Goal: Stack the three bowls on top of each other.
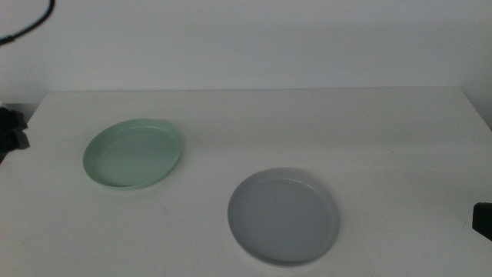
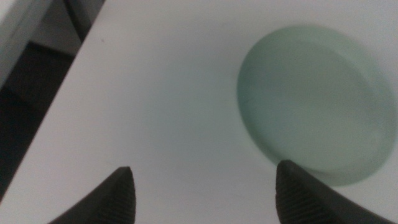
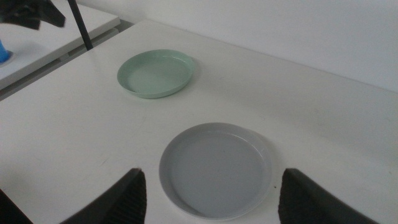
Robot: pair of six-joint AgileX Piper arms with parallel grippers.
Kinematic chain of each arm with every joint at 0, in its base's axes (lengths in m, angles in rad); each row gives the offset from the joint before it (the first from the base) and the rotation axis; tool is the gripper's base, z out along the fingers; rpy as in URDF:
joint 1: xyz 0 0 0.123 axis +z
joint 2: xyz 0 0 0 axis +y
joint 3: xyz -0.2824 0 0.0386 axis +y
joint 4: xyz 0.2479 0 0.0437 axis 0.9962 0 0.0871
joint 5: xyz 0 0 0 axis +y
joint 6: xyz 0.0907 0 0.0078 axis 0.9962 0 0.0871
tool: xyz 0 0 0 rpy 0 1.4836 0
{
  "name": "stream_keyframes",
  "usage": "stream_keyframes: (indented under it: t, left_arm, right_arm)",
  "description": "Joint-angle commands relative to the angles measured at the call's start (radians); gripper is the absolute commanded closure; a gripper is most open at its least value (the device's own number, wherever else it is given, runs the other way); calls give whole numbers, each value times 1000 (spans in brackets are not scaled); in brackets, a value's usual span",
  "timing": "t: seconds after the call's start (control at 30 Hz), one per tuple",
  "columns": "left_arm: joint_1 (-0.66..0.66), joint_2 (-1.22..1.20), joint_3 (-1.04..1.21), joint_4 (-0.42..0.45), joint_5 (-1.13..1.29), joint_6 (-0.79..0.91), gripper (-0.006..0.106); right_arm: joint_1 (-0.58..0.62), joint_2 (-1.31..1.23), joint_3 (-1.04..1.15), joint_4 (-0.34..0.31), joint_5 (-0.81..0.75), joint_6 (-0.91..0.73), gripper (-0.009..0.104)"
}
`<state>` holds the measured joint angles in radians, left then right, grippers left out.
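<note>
Two bowls lay in view on the white surface (image 1: 307, 138), and the grey bowl (image 1: 284, 217) serves as the landmark here. It sat flat, upright and empty. The mint green bowl (image 1: 133, 153) lay well apart from it, farther back and toward the left arm's side, with bare surface between the two. A pale sliver showed along the green bowl's far rim in the middle view; whether that was a white bowl beneath it could not be told.

The left gripper (image 2: 202, 186) hovered above the surface just beside the green bowl (image 2: 316, 102), jaws spread wide and holding nothing. The right gripper (image 3: 211, 193) hung well to the right of the grey bowl (image 3: 216, 169), its jaws likewise released, spread far less wide than that bowl, touching nothing.
</note>
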<state>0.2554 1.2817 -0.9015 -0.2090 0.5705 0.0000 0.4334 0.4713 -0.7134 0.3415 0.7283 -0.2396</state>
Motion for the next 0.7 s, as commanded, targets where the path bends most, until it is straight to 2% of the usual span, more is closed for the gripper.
stream_keyframes:
  t: [0.0,0.13,0.3,0.43,0.67]
  left_arm:
    - [-1,36,-40,-17,-76,0,26]
    - [-1,128,-40,-26,-110,-6,26]
    - [-17,215,-70,-103,-122,22,26]
    - [-56,277,-152,-99,-118,62,28]
    - [-121,404,-230,-103,-126,15,28]
  right_arm:
    - [-1,8,-21,12,-63,-5,41]
    - [-1,8,-21,12,-63,-5,41]
    - [-1,8,-21,12,-63,-5,41]
    - [-1,8,-21,12,-63,-5,41]
    - [-1,8,-21,12,-63,-5,41]
